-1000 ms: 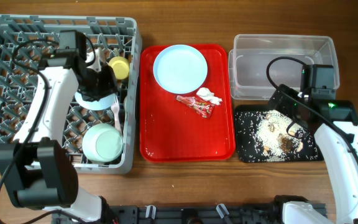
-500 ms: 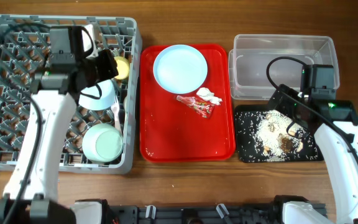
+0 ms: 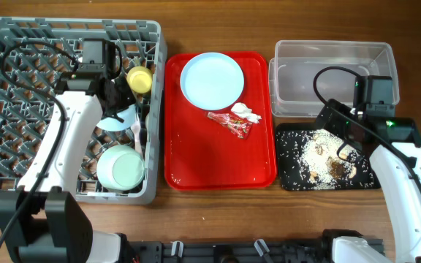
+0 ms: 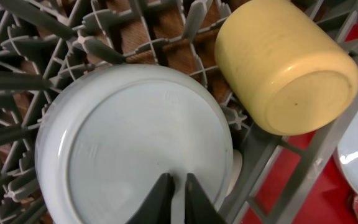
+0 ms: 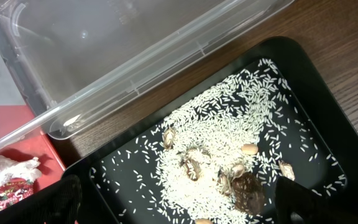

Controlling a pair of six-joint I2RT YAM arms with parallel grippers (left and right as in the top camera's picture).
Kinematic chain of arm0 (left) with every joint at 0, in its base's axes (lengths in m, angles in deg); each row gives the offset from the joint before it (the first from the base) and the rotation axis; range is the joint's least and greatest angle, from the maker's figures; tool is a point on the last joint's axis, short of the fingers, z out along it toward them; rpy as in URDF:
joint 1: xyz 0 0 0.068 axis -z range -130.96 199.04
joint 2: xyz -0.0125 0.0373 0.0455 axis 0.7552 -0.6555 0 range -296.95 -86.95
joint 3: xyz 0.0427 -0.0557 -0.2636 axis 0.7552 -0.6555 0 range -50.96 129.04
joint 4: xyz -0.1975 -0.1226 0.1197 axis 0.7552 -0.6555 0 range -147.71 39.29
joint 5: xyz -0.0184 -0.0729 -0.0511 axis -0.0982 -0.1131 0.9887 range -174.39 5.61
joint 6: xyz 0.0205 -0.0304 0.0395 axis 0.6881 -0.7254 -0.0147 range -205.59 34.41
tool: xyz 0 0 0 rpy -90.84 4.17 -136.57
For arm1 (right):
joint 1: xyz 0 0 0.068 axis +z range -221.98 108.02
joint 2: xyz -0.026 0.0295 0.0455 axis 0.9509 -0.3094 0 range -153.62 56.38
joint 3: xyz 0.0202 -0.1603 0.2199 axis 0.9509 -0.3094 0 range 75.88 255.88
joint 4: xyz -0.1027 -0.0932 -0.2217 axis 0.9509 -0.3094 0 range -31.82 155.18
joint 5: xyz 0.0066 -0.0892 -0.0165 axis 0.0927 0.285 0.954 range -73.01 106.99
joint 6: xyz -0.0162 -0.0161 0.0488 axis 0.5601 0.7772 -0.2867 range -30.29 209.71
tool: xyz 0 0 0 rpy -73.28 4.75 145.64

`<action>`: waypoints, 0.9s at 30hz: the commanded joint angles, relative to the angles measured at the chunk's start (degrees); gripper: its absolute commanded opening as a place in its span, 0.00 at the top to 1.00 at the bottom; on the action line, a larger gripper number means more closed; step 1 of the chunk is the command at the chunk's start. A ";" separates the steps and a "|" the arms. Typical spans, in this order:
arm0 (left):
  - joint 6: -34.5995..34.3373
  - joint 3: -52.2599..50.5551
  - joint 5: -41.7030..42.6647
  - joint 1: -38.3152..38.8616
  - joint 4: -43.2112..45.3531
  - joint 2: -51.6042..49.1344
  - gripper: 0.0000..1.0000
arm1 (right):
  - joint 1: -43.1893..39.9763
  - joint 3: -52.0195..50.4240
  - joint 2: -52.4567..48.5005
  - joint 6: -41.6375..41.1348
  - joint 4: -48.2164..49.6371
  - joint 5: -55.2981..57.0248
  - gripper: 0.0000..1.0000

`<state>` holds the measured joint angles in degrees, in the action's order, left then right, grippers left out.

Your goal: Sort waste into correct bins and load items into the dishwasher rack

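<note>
Light blue bowl [image 3: 123, 118]: we see it base-up on the pegs of the dishwasher rack [image 3: 20, 44], which fills the bench's left end. The yellow cup [image 3: 139, 79] stands upside down just beside it, and the pale green bowl [image 3: 120, 166] sits nearer the front edge.
Left hand [image 4: 178, 183]: fingers together on nothing, hanging just above the bowl's base.
Risk in the rack: we judge that a low sweep out toward the red tray could clip the bowl or tip the cup, since neither looks locked between pegs. The white cutlery [image 3: 136, 135] by the rack's right wall could be nudged too.
Left to sort: the light blue plate [image 3: 210, 80], red wrapper [image 3: 230, 124] and white tissue [image 3: 245, 112], all on the red tray [image 3: 196, 172] at mid-bench.
Risk on the tray: wrapper and tissue touch, so a pinch on one may drag the other into the wrong bin.
Right hand [image 5: 178, 202]: fingers wide apart and empty, over the black tray [image 3: 289, 179] of rice and food scraps [image 3: 331, 159] by the right edge. The clear tub [image 3: 332, 77] stands behind it.
Risk on the right: a dip here could scatter loose grains onto the bench.
Changed from a second ago: the left arm only partly covered the bowl then. Now it has shifted slightly to the left and the bowl still shows. The right arm, red tray and bins look unchanged.
</note>
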<state>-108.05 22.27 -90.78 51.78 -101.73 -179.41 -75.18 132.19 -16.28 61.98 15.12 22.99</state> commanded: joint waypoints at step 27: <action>-0.31 6.08 -0.42 21.51 20.37 -19.41 0.72 | -0.04 0.57 -0.31 0.59 0.13 -0.09 0.00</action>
<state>-108.64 27.12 -87.41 73.09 -81.34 -196.64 -75.18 132.19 -16.28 61.98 15.12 22.99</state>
